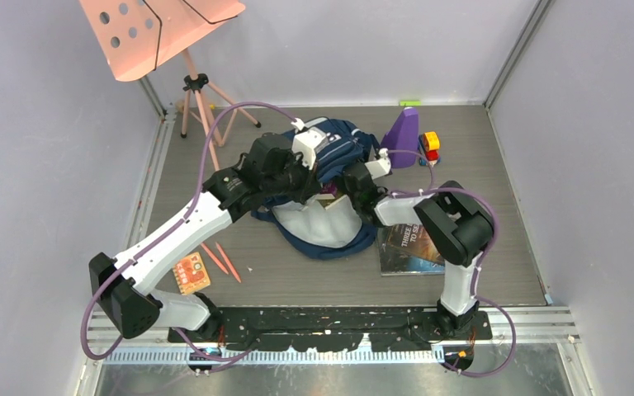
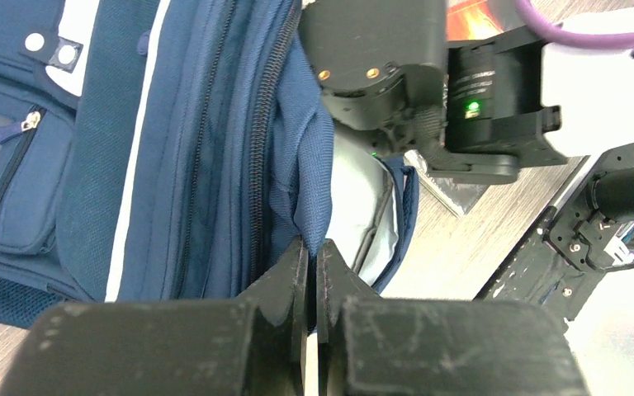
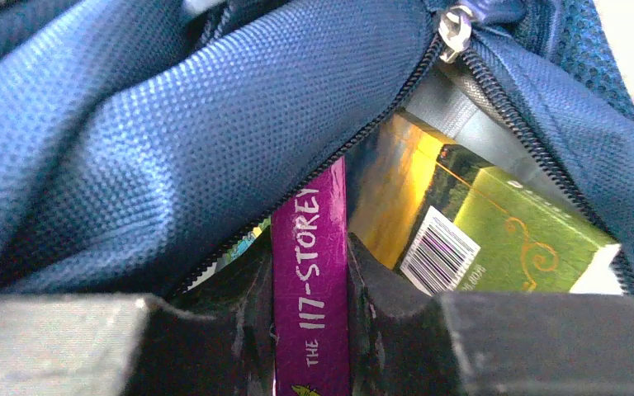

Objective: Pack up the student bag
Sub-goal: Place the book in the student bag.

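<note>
Bag (image 3: 173,124): navy cloth, coarsely woven, matt. Lining (image 2: 363,206): a smooth pale grey fabric with a slight sheen is seen. Zip slider (image 3: 456,21): bright metal. Purple book (image 3: 309,272): the spine is finished in smooth, glossy card. Green book (image 3: 528,239): the cover is printed and glossy. Left gripper (image 2: 314,252): matt black plastic, scuffed and scratched. Table (image 1: 297,276): grey wood-grain surface, matt.

Book (image 3: 309,272) inside student bag (image 3: 173,124)
</note>
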You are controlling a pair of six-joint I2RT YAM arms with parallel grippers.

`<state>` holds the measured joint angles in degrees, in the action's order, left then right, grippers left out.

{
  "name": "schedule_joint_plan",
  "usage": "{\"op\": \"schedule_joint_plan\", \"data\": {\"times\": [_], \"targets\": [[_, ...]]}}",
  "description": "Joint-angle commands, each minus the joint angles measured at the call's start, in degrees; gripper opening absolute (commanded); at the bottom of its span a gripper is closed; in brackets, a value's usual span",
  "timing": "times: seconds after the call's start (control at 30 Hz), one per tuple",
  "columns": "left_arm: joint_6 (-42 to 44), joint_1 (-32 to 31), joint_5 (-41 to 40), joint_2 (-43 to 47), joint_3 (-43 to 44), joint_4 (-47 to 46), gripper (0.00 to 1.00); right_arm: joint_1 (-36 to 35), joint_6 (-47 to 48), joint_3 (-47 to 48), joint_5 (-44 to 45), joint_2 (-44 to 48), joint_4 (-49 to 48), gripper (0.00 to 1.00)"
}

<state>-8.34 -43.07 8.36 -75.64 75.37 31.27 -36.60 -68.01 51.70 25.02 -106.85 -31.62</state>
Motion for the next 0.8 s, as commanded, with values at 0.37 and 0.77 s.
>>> {"op": "schedule_joint_plan", "data": {"times": [0.37, 0.77], "targets": [[-1.7, 0.9, 1.3, 2.3, 0.9, -5.3, 0.00, -2.4, 15.6, 4.3, 12.5, -2.5, -8.4, 0.61], [-2.6, 2.4, -4.9, 1.3, 0.6, -4.1, 0.00, -4.3, 23.3, -7.5, 11.7, 15.7, -2.1, 0.74]]}}
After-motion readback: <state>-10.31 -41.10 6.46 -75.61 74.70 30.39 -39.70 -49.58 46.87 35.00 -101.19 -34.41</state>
